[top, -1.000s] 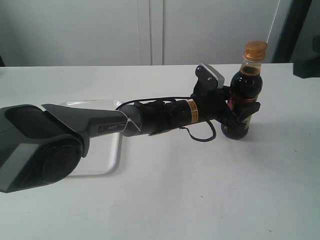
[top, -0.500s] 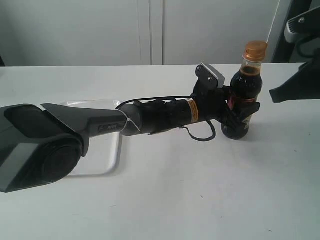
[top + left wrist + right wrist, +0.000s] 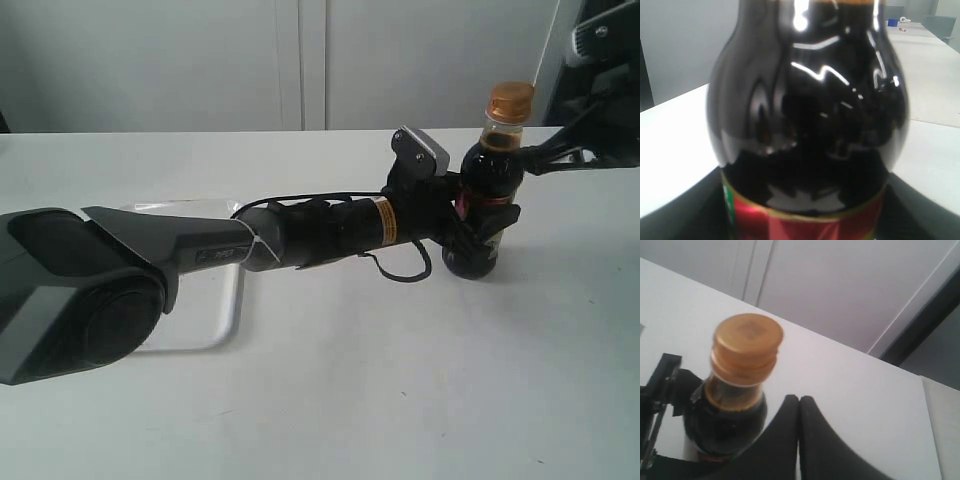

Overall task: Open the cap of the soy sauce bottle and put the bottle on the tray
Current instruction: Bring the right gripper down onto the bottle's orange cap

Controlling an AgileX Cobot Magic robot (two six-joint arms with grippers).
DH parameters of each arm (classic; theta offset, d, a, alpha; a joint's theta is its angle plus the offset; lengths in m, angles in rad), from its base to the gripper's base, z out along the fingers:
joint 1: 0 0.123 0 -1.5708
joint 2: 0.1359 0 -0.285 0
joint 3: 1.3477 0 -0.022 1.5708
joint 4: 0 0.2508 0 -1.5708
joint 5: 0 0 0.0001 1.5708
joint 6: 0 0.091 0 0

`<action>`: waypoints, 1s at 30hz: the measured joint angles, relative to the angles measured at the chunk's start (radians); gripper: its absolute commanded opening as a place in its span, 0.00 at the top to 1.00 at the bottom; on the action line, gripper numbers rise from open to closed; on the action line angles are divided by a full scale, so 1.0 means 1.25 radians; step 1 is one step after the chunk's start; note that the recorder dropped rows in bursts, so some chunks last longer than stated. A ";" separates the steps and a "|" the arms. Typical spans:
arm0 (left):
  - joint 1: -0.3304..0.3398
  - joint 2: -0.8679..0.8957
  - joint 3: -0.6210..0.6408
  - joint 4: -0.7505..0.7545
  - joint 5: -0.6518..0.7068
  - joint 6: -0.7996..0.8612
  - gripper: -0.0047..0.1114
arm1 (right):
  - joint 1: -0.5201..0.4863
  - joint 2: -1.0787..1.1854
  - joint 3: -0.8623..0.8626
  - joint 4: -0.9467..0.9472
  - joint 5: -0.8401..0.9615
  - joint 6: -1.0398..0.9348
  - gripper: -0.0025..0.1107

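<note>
The soy sauce bottle (image 3: 492,170) stands upright on the white table, right of centre, with dark liquid and a red label (image 3: 805,227). Its orange-brown cap (image 3: 511,102) is closed on the neck. My left gripper (image 3: 487,222) reaches in from the left and is shut on the bottle at label height. The bottle (image 3: 810,125) fills the left wrist view. My right gripper (image 3: 799,400) is shut with nothing in it. Its tips (image 3: 527,160) sit just right of the bottle's shoulder, below the cap (image 3: 746,345). The white tray (image 3: 215,315) lies at the left, mostly hidden behind the left arm.
The long left arm (image 3: 300,235) stretches across the table's middle, with a cable loop (image 3: 405,265) hanging under its wrist. A pale wall and cabinet doors (image 3: 300,60) stand behind the table. The table's near side is bare white surface (image 3: 420,380).
The right gripper has come in from the right edge to just beside the bottle's shoulder. The left arm and the bottle have not moved.
</note>
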 measured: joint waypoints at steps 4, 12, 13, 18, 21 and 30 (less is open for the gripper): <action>0.000 0.000 0.000 0.000 0.000 0.000 0.96 | -0.045 0.001 0.044 0.017 -0.119 0.000 0.98; 0.000 0.000 0.000 0.000 0.000 0.000 0.96 | -0.063 0.046 0.109 0.044 -0.320 -0.090 0.98; 0.000 0.000 0.000 0.000 0.000 0.000 0.96 | -0.063 0.052 0.110 0.046 -0.328 -0.108 0.98; 0.000 0.000 0.000 0.000 0.000 -0.001 0.96 | -0.063 0.081 0.110 0.062 -0.383 -0.203 0.98; 0.000 0.000 0.000 0.000 0.000 -0.001 0.96 | -0.063 0.095 0.110 0.066 -0.399 -0.242 0.98; 0.000 0.000 -0.002 0.002 0.000 -0.002 0.96 | -0.035 0.134 0.060 0.087 -0.362 -0.302 0.98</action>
